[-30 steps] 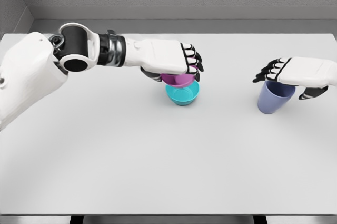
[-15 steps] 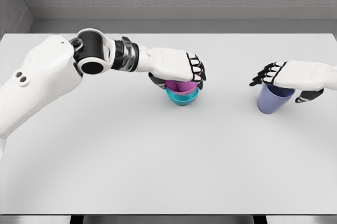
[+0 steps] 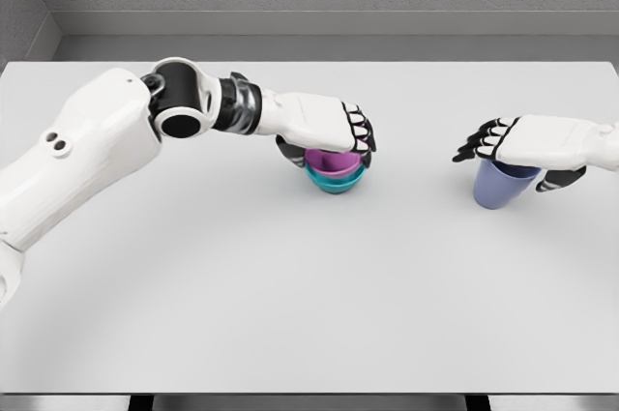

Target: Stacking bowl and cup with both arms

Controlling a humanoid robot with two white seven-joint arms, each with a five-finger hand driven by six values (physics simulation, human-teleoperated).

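Note:
A purple bowl sits nested inside a teal bowl near the middle of the white table. My left hand lies over the purple bowl, fingers curled down on its rim. At the right a lavender cup stands upright on the table. My right hand covers its top, fingers stretched out to the left and thumb curled behind the cup; I cannot see whether it grips the cup.
A grey wall runs along the table's far edge. The table's front edge lies at the bottom of the view.
The left hand lowered the purple bowl into the teal bowl, where it now sits nested. The right hand shifted slightly left over the cup.

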